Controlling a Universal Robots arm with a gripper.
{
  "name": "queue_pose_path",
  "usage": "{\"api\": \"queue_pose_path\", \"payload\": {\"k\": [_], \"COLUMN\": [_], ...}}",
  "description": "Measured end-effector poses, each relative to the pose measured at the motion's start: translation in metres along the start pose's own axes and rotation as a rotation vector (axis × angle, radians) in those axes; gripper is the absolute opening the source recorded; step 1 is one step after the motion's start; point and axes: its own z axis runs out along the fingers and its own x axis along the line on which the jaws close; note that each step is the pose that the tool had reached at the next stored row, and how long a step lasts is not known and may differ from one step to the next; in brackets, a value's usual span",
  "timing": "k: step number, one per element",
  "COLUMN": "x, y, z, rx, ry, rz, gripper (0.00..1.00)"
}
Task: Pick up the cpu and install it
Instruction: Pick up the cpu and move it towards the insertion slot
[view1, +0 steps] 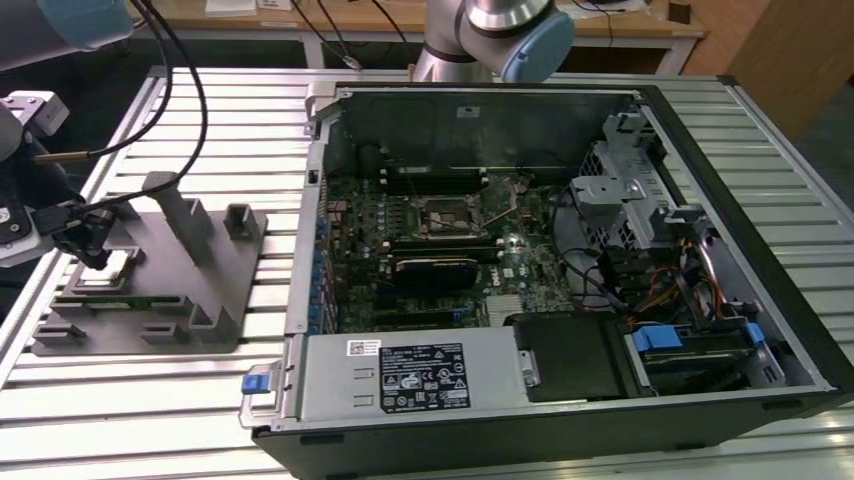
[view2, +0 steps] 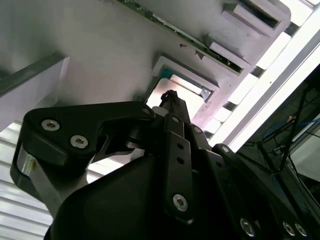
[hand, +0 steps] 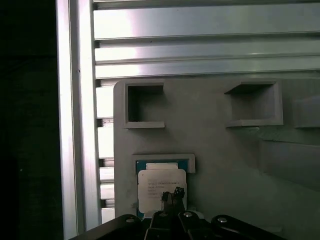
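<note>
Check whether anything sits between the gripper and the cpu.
Nothing visible does. In the first wrist view the gripper is right over the cpu, which lies uncovered in its recess on the grey fixture plate.

Exterior view high, wide; both wrist views close above fixture (hand: 225, 170) (view2: 100, 55)

The tool (view2: 170, 100) was formed of black links fastened by silver screws; the arm (view1: 514, 30) was finished silver and blue-grey.
</note>
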Motion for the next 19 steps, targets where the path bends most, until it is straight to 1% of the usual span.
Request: {"api": "queue_pose_path", "payload": {"k": [6,11,19], "x": [0.0060,0.0062,0.0060], "y": [-0.0007,-0.0008,-0.0005], "z": [0.0049,0.0085,0.0099], "rx": [-0.0004,-0.0005,-0.0007], "ry": [0.0005,0.0012,0.0015], "rz": [-0.013,-0.023,-0.030], "gripper": [0.11,0.11,0.11]}}
